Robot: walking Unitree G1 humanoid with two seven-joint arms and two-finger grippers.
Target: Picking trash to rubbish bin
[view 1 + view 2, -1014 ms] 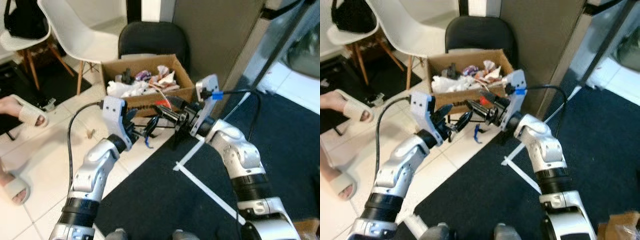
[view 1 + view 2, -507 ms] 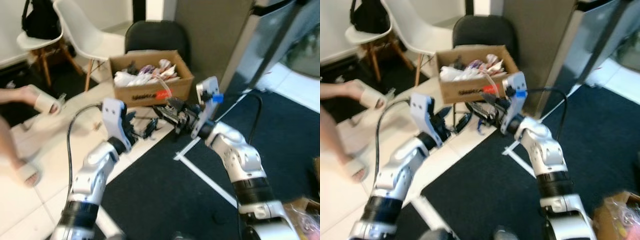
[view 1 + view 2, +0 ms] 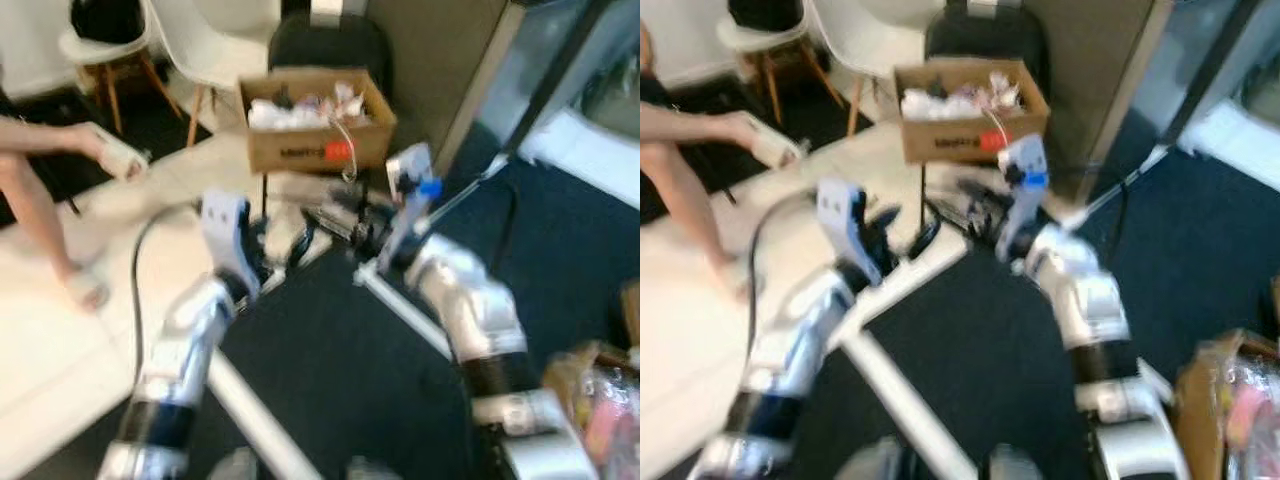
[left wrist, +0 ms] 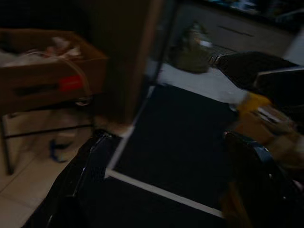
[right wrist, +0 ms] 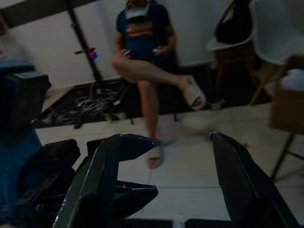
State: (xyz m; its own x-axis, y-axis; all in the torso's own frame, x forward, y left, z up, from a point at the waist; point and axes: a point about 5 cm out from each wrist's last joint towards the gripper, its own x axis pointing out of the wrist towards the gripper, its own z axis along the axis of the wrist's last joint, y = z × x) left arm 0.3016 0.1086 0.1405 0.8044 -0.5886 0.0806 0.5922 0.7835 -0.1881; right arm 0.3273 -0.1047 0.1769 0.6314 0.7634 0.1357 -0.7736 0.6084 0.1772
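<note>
Your head views are blurred, so read edges loosely. The cardboard box (image 3: 318, 130) full of trash sits raised on the seat of a black chair (image 3: 328, 40) and beside a tall grey panel (image 3: 440, 60). Your left end effector (image 3: 290, 245) and right end effector (image 3: 335, 222) are both held out low in front of that box, close to each other; each wrist view shows its two fingers spread apart with nothing between them. Below you the dark carpet (image 3: 340, 370) meets pale floor tiles (image 3: 60, 330) along a white taped line (image 3: 400, 310). A seated person's legs (image 3: 40, 180) reach into the tiled area on your left, with white chairs (image 3: 200, 40) behind. An open cardboard box of items (image 3: 600, 390) lies on the carpet at your right.
</note>
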